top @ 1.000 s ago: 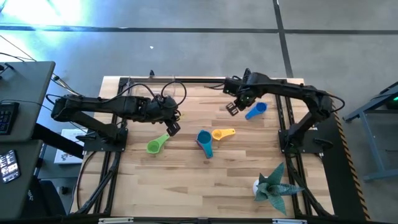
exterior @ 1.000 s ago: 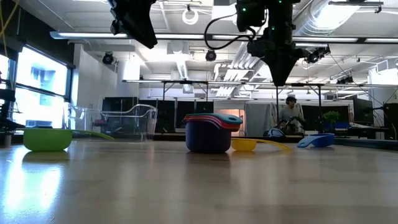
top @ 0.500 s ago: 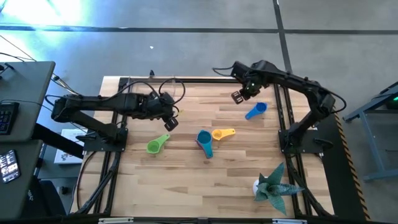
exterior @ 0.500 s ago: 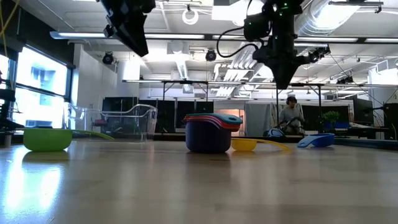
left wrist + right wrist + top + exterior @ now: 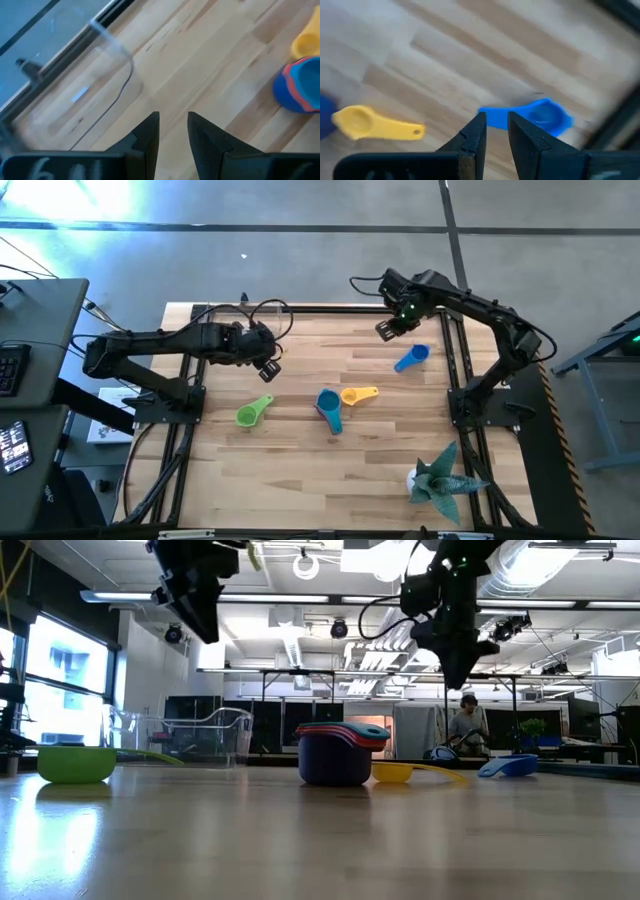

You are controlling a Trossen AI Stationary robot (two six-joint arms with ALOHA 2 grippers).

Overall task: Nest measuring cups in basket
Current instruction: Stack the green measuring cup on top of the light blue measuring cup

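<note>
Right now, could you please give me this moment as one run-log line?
left end effector: empty, near basket | right end effector: empty, above blue cup | nested stack, green cup: on table

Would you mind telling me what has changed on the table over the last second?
Both arms pulled back toward the table's far edge: the left gripper away from the green plastic measuring cup, the right gripper away from the blue plastic measuring cup. Nothing grasped; cups stayed put.

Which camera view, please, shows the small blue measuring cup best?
The right wrist view: the blue measuring cup fills the middle, bowl and handle clear. The high view shows it small; the low view only side-on; the left wrist view misses it.
</note>
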